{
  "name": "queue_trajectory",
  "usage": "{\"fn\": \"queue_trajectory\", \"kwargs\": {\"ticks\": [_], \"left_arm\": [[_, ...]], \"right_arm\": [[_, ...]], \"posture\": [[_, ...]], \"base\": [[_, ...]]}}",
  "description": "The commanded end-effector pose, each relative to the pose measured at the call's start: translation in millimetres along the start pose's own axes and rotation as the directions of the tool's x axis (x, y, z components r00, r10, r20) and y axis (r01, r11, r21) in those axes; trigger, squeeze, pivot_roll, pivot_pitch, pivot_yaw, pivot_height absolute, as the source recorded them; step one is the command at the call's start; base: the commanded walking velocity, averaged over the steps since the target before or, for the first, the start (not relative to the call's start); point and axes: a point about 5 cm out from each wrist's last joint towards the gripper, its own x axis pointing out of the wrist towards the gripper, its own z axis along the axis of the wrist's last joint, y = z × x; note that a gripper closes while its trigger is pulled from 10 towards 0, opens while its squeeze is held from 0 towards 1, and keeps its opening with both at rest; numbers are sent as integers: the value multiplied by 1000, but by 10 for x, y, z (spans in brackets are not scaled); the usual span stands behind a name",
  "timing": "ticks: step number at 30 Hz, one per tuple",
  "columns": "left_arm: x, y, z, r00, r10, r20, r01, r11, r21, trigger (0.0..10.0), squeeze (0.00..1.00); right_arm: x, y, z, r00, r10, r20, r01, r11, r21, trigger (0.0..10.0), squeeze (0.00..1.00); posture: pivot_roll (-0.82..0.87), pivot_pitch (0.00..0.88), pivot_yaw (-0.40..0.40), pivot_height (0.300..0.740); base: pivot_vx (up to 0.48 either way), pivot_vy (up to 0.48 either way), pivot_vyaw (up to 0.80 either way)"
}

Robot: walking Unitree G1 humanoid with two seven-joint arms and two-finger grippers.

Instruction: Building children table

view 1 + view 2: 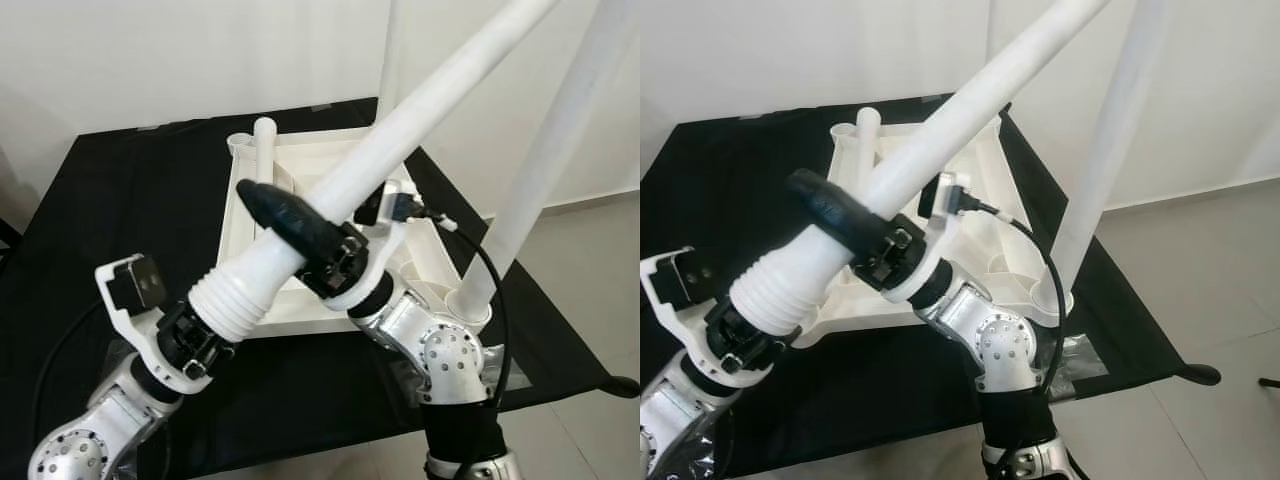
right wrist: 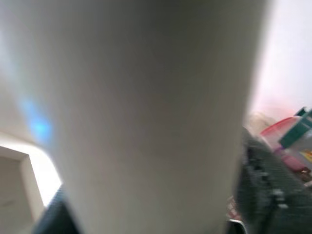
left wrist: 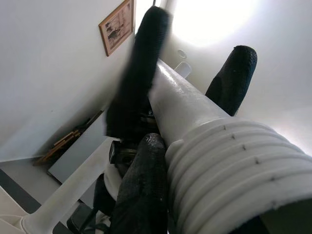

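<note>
robot holds 1 white table leg in both grippers above an upturned white tabletop.

the leg (image 1: 400,135) slants from near left up to far right. the left gripper (image 1: 195,345) clamps its ribbed near end; the right gripper (image 1: 300,235) closes on the shaft just beyond. the tabletop (image 1: 240,215) lies underside up on a black cloth (image 1: 120,200), below and behind the leg. 1 fitted leg (image 1: 545,160) stands in the near right corner, another leg lies loose in the tabletop along its left side. step in hand: carrying a leg to a socket. next, i judge, swing the ribbed end down over a free corner.
</note>
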Motion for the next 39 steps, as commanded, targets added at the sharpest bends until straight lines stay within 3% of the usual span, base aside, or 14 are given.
{"fn": "queue_trajectory", "kwargs": {"ticks": [1, 17, 18, 24, 27, 29, 32, 33, 35, 39], "left_arm": [[23, -26, -99, 998, -33, -53, 31, 999, -34, 10000, 0], [58, -14, -158, 998, -33, -49, 31, 999, -41, 10000, 24], [49, -7, -149, 999, -29, -39, 27, 999, -45, 10000, 1000], [-34, 37, -105, 999, 12, -32, -13, 999, -29, 10000, 1000], [-291, 92, -75, 995, 90, -44, -91, 996, -9, 10000, 1000], [-354, 100, -71, 993, 110, -49, -110, 994, -3, 10000, 1000], [-602, 160, -19, 978, 205, -42, -204, 979, 29, 10000, 1000], [-602, 160, -19, 978, 205, -42, -204, 979, 29, 10000, 1000], [-795, 214, 54, 954, 298, -21, -297, 953, 58, 10000, 1000], [-862, 227, 93, 944, 330, -8, -329, 942, 73, 10000, 1000]], "right_arm": [[246, 89, -43, 992, 111, 54, -113, 993, 45, 0, 0], [291, 127, -85, 989, 142, 34, -144, 987, 65, 0, 0], [293, 109, -61, 991, 128, 43, -130, 990, 56, 0, 0], [296, 50, 52, 993, 85, 83, -87, 996, 28, 0, 0], [286, 8, 203, 991, 61, 116, -61, 998, -5, 0, 0], [284, 1, 233, 991, 56, 121, -55, 998, -13, 0, 0], [270, -67, 369, 987, 1, 159, 8, 998, -60, 0, 0], [270, -67, 369, 987, 1, 159, 8, 998, -60, 0, 0], [250, -143, 514, 975, -62, 211, 83, 992, -92, 0, 0], [239, -168, 563, 970, -85, 228, 110, 989, -102, 0, 0]], "posture": [[-20, 105, 32, 740], [-24, 109, 33, 740], [-25, 110, 36, 740], [-22, 111, 34, 740], [-19, 111, 31, 740], [-19, 111, 31, 740], [-17, 111, 33, 740], [-17, 111, 33, 740], [-13, 113, 36, 740], [-12, 114, 34, 740]], "base": [[0, 0, 0], [0, 0, 0], [0, 0, 0], [0, 0, 0], [0, 0, 0], [0, 0, 0], [0, 0, 0], [0, 0, 0], [0, 0, 0], [0, 0, 0]]}}
